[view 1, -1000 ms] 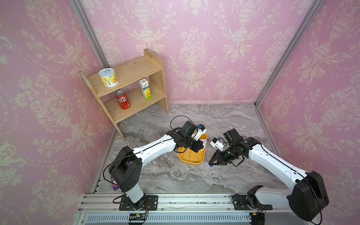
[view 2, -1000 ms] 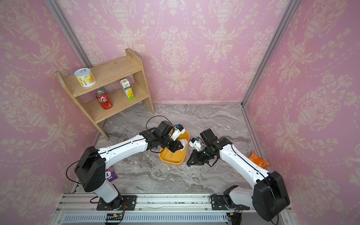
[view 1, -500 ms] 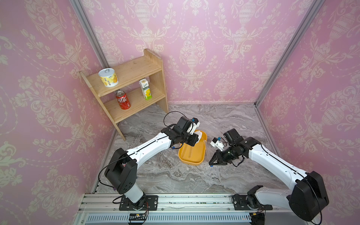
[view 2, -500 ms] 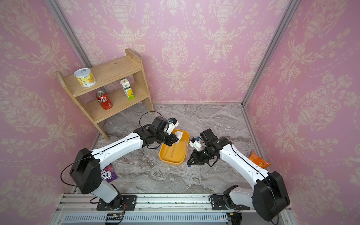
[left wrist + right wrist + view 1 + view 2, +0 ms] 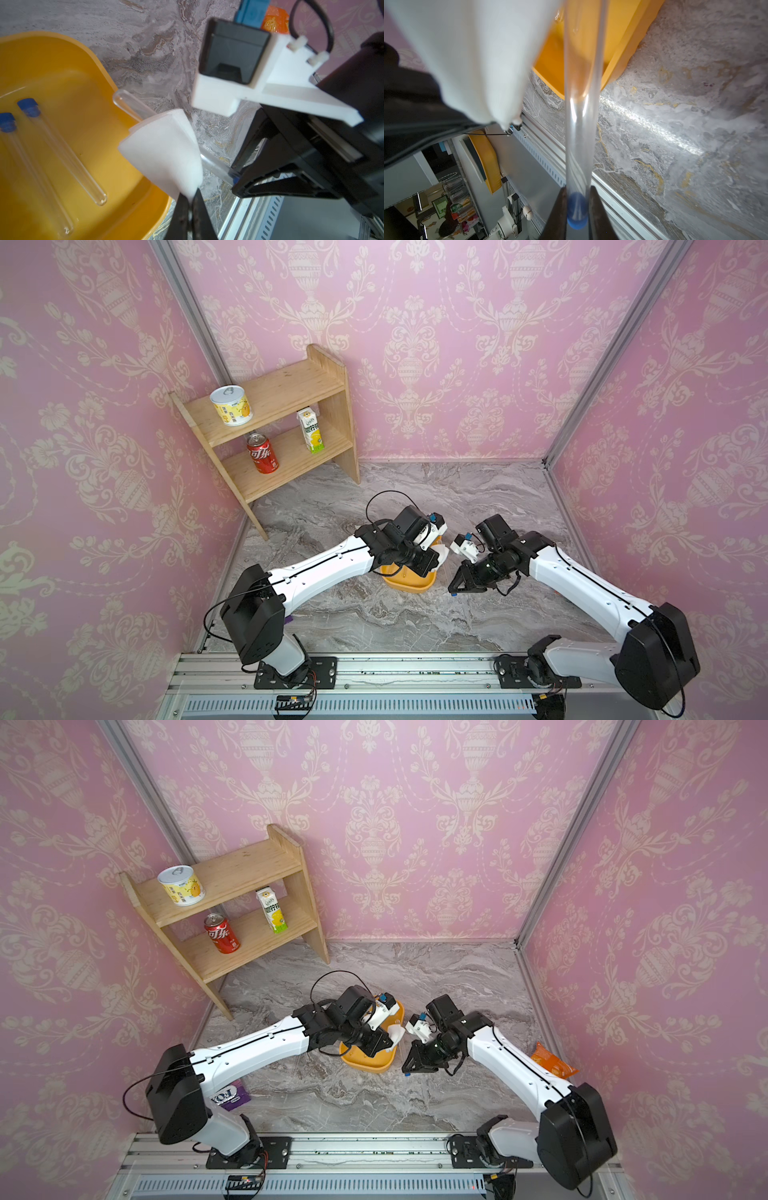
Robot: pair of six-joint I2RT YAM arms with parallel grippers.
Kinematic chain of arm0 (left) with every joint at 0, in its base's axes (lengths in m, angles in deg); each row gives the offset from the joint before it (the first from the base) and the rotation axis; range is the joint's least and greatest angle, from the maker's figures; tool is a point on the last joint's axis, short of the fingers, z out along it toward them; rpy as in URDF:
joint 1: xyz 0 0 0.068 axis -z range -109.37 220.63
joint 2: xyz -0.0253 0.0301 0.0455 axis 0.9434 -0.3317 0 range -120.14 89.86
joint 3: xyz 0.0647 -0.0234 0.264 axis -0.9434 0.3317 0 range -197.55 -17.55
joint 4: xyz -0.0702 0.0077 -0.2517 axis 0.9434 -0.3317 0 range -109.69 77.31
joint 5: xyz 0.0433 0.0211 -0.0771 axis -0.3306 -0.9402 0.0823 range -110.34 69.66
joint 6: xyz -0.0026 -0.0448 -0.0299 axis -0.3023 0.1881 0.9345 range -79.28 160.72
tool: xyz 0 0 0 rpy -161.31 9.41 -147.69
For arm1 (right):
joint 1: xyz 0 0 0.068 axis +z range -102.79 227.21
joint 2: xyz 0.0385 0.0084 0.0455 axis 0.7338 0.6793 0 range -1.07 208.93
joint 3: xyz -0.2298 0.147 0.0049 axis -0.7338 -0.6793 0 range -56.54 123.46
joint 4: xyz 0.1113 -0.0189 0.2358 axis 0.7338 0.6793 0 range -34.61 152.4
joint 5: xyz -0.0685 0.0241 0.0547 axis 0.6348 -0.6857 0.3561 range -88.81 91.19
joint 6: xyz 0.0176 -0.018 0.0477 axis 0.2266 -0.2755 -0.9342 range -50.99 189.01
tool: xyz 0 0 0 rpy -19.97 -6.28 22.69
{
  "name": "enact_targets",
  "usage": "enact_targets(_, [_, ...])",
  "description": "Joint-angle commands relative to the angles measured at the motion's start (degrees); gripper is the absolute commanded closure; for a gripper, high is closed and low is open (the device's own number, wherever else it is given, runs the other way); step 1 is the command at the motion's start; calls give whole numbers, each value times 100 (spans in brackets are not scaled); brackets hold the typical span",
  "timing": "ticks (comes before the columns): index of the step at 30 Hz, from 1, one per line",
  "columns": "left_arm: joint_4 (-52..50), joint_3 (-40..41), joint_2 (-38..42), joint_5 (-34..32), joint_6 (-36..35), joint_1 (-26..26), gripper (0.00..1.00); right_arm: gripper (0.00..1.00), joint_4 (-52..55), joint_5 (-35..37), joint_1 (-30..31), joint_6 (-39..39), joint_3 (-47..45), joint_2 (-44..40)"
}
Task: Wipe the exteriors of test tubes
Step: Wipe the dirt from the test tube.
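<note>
Two-gripper handling: clamping right gripper (image 5: pixel 577 194) jaws on blue-capped end of one test tube (image 5: pixel 580 124), with rounded end reaching over edge of yellow tray (image 5: pixel 62 62). Pinching folded white pad (image 5: pixel 164 149) in left gripper (image 5: pixel 190 197), jaws pressed together on pad's corner. Holding pad across tube's middle, clear of both tube ends. Unable to confirm contact between pad and tube. Leaving two further test tubes (image 5: pixel 64 153) lying side by side inside tray, caps toward same end.
</note>
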Motion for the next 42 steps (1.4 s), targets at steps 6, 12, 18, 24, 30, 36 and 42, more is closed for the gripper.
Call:
enact_targets(6, [-205,211,106,299,156,207,96,93,272,552,36,208,178,142])
enact_targets(12, [-394,-66,-220,382,122,418,96,93,325,653,35,235,178,122])
enact_targets(18, [-414,-212,-391,414,120,499,96,93,327,682,35,235,160,97])
enact_targets(24, [-431,-293,-532,267,103,500,96,93,311,613,39,226,147,69])
enact_targets(30, [-532,-483,-770,151,43,491,97,93,325,554,35,209,125,-9])
enact_targets(36, [-682,-665,-885,-17,-28,393,97,93,325,538,35,191,81,-79])
enact_targets(42, [-656,-690,-892,-55,-74,159,97,93,299,474,43,191,74,-75])
